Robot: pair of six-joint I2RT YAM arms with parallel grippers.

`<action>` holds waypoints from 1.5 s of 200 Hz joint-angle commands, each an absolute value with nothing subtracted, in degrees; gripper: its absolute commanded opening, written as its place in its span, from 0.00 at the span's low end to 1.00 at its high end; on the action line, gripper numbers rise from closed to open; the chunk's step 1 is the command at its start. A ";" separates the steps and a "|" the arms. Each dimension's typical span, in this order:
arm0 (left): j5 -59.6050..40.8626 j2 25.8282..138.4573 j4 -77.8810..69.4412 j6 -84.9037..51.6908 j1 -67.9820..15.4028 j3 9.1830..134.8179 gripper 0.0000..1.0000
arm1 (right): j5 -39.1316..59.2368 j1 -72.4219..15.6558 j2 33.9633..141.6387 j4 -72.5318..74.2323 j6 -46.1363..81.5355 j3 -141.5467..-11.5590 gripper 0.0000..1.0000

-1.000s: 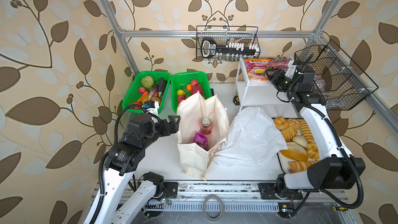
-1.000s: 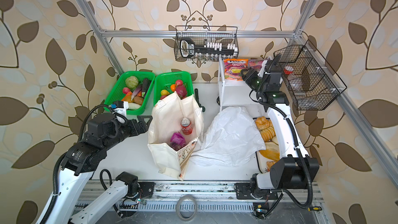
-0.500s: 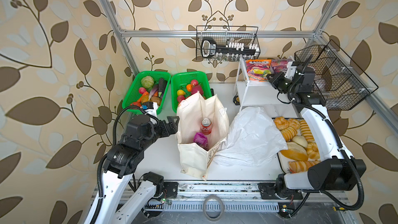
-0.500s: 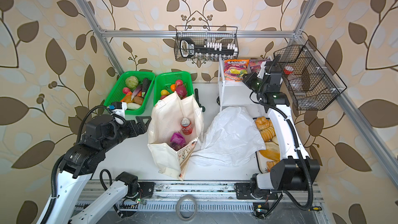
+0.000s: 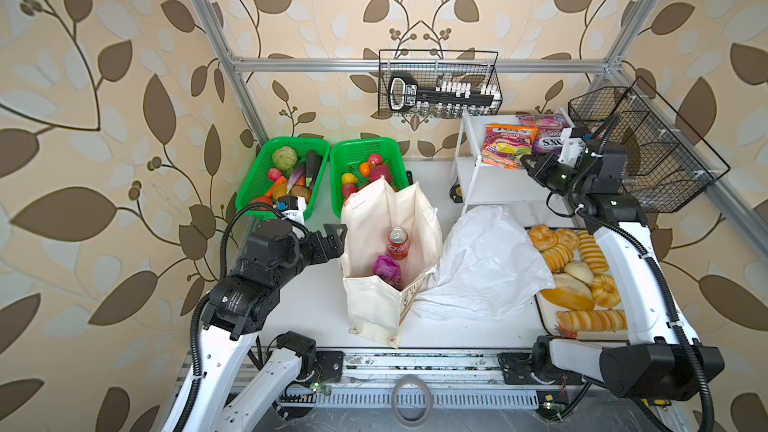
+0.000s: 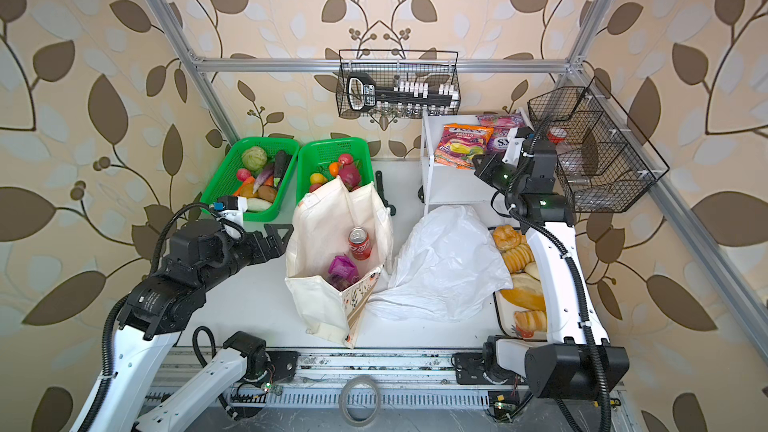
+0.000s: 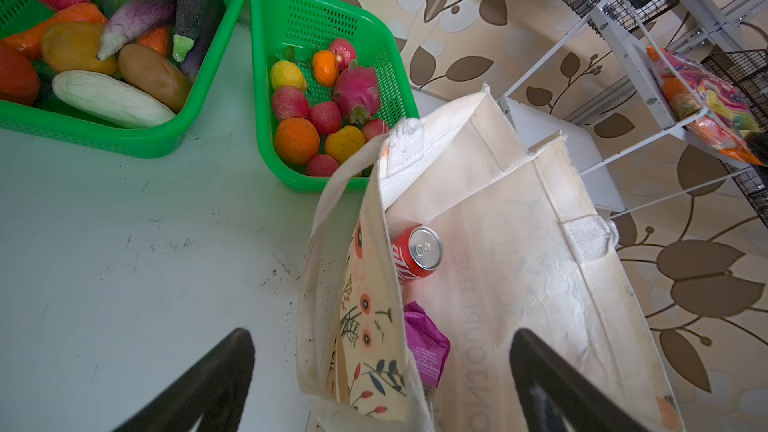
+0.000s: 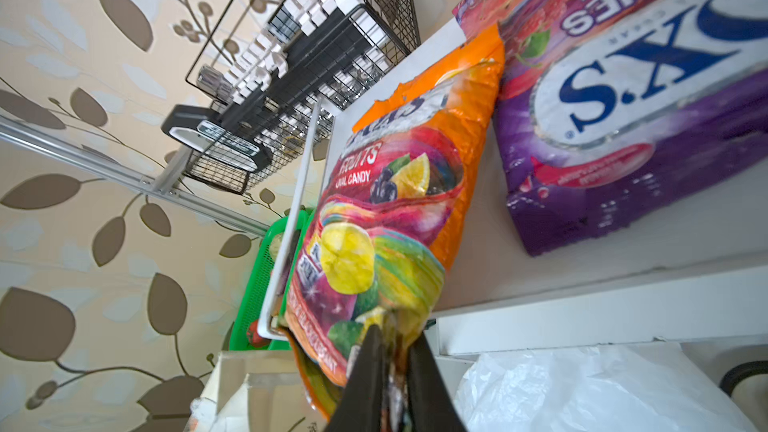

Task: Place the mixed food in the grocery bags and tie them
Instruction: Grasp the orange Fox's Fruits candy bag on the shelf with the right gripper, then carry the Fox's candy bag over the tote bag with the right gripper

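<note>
The cream tote [image 5: 370,309] stands open mid-table with the red soda can [image 5: 398,243] and a purple snack packet [image 5: 386,270] inside. Beside it on the right lies the crumpled white plastic bag [image 5: 482,268]. My left gripper [image 5: 332,238] is open at the tote's left rim; in the left wrist view that wall of the tote [image 7: 365,326] shows between its fingers. My right gripper [image 8: 395,351] is shut on the lower edge of the orange FOX'S pouch [image 8: 399,209], which lies on the white shelf [image 5: 490,184]. Toy fruits [image 5: 365,172] fill a green basket behind the tote.
A purple FOX'S pouch [image 5: 546,137] lies next to the orange one. A second green basket [image 5: 249,205] holds vegetables at the back left. A tray [image 5: 542,320] of bread sits under my right arm. Wire baskets [image 5: 438,85] hang on the back and right frame.
My right gripper has closed on the edge of the orange pouch and drawn it toward the front of the shelf. The left arm has barely moved and stays open.
</note>
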State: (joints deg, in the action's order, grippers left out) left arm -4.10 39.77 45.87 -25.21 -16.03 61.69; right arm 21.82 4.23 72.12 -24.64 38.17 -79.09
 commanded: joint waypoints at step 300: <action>-5.50 40.77 45.11 -24.74 -15.64 61.79 0.96 | 39.39 1.09 68.69 -13.74 37.43 -89.21 0.00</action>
